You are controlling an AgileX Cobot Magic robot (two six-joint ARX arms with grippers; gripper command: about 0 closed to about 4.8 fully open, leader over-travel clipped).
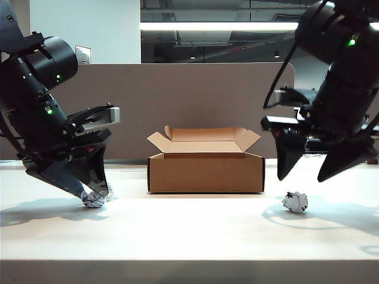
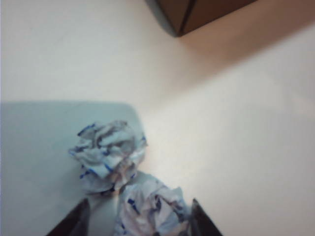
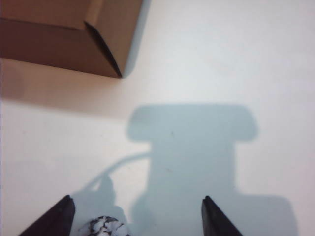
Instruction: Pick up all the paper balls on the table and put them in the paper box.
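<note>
Showing two paper balls (image 2: 108, 152) by the released left tool (image 2: 137, 216); exterior shows right tool (image 1: 314, 174) released above another.

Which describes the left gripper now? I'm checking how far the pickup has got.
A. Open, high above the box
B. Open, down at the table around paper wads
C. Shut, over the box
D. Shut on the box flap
B: the left gripper stands open with its fingertips either side of a paper ball on the table.
</note>
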